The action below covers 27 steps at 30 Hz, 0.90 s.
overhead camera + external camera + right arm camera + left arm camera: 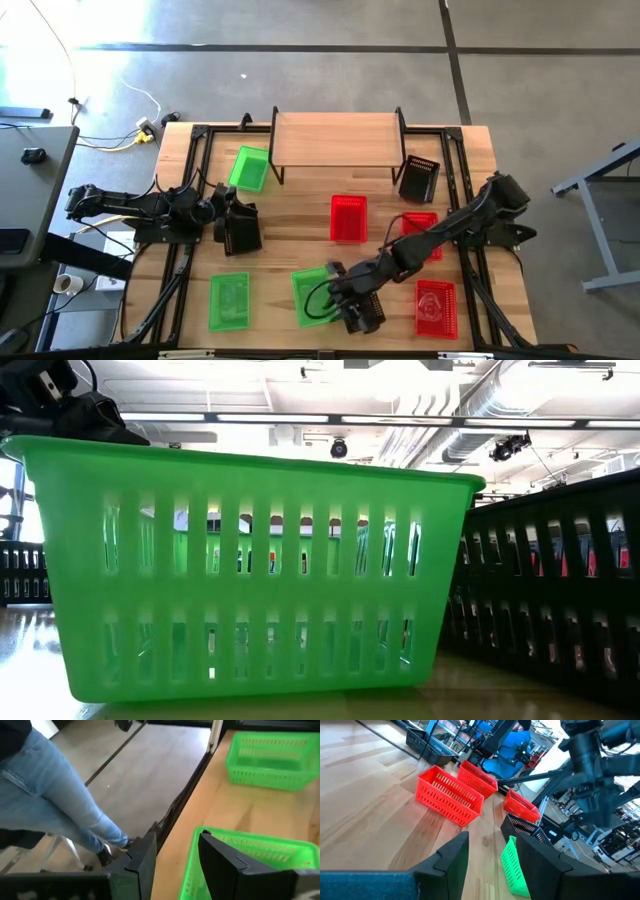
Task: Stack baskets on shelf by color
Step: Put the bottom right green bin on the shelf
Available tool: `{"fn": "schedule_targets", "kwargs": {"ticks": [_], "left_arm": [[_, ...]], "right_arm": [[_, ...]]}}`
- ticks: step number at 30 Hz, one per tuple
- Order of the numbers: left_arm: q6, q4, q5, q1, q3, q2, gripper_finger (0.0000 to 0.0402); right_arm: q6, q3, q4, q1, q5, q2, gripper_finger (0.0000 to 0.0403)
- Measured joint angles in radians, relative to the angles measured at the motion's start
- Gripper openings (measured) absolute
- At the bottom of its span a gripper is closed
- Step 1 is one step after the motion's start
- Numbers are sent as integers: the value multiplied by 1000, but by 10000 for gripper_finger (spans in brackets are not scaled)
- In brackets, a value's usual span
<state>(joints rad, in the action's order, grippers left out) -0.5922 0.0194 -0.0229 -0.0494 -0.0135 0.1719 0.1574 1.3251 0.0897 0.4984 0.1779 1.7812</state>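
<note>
Right gripper [175, 855] part open above green basket [240, 855], person's legs [55, 805] only in right wrist view, left gripper [490, 865] part open, empty, high view alone shows bare shelf [335, 137]

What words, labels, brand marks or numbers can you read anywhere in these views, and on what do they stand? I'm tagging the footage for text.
No readable text in any view.
Green baskets, red baskets, black basket: no labels showing.
Shelf: bare wood, no marking.
Room equipment behind the table in the left wrist view: any print there is too blurred to read.
</note>
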Motion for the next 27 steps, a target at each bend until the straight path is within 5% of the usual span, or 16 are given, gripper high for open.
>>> {"fn": "schedule_targets", "kwargs": {"ticks": [27], "left_arm": [[-7, 0, -11, 0, 0, 0, 156]], "right_arm": [[-1, 0, -50, 19, -52, 222, 134]]}}
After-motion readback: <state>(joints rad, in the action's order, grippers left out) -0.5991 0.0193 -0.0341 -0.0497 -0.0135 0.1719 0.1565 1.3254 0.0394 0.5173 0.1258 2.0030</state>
